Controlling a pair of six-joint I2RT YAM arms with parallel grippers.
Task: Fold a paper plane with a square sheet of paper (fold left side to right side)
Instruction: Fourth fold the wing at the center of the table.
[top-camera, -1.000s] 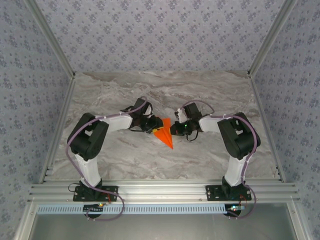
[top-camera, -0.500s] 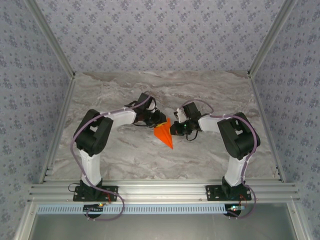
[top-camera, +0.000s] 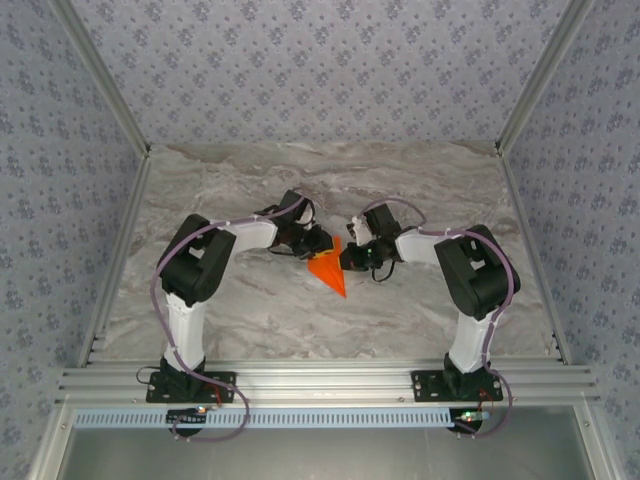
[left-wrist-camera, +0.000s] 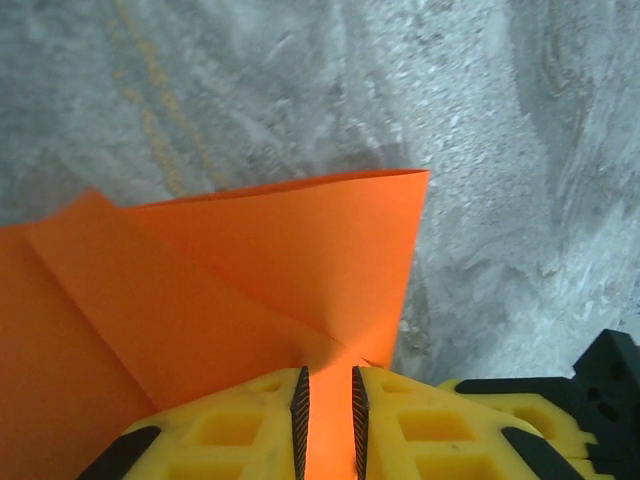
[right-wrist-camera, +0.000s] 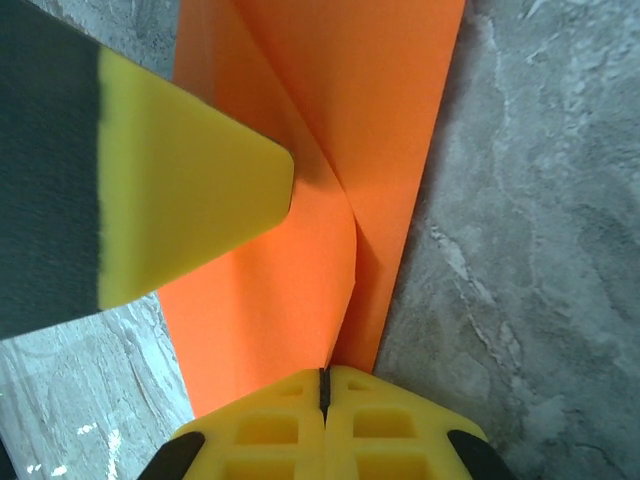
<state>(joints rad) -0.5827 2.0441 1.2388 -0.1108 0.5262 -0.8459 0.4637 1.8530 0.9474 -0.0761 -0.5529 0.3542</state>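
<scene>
The orange paper (top-camera: 328, 270) lies mid-table, folded to a kite shape with its point toward the near edge. My left gripper (top-camera: 318, 243) is at its far-left corner. In the left wrist view the narrow jaws (left-wrist-camera: 330, 378) stand slightly open over a raised flap of the paper (left-wrist-camera: 250, 270), whose creases run into the gap. My right gripper (top-camera: 349, 259) sits at the paper's right edge. Seen from the right wrist, it (right-wrist-camera: 323, 380) is shut, tips at the folded edge of the paper (right-wrist-camera: 330, 90). A yellow left finger (right-wrist-camera: 190, 190) hovers over the sheet.
The marble table (top-camera: 250, 310) is bounded by aluminium posts and patterned walls on three sides. An aluminium rail (top-camera: 320, 385) runs along the near edge, carrying both arm bases.
The left arm has swung right, bringing its gripper onto the paper's far-left corner, and its jaws have narrowed over the flap. The right arm has not moved.
</scene>
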